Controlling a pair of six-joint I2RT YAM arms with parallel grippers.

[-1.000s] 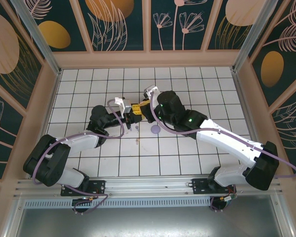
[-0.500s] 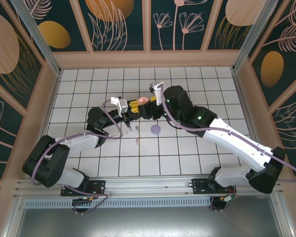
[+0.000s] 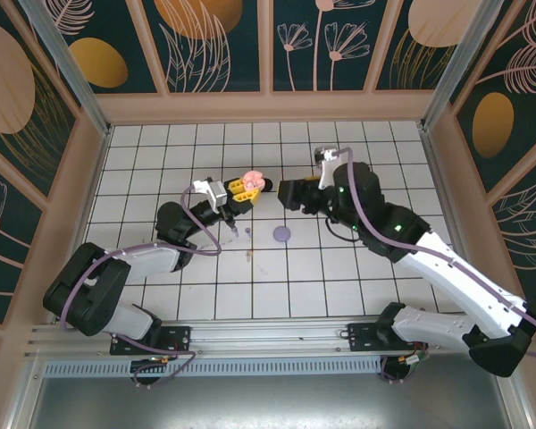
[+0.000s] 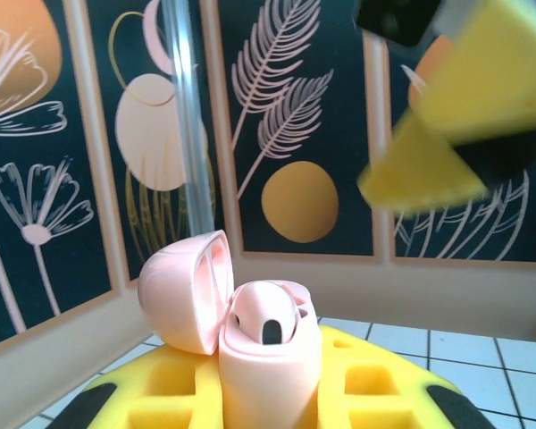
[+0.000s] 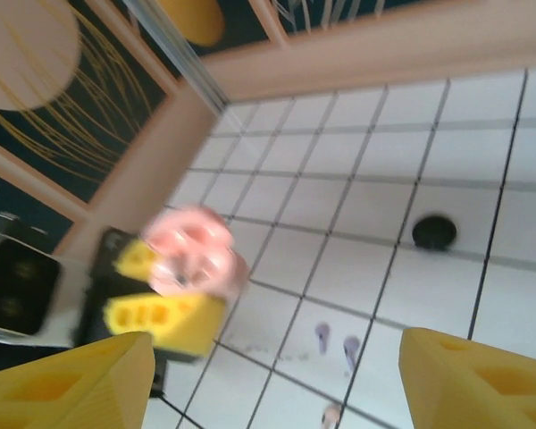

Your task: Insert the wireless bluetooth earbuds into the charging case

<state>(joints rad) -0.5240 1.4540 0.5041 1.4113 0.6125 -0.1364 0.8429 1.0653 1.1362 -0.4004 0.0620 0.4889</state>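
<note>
Right hand (image 3: 286, 193) pulled back from pink charging case (image 3: 254, 181), fingers now apart | left hand (image 3: 243, 188) clamped on the open case, one pink earbud (image 4: 263, 320) seated inside | lilac earbuds (image 5: 322, 336) and second pink earbud (image 3: 247, 257) lie on tabletop (image 3: 161, 152), nearer the arm bases

White tiled table (image 3: 295, 279) — floral wall panels (image 3: 339, 40)

White arms (image 3: 447, 268) with black joints, lilac cables (image 3: 129, 251); yellow gridded fingers (image 5: 473, 384), black bases (image 3: 152, 340)
</note>
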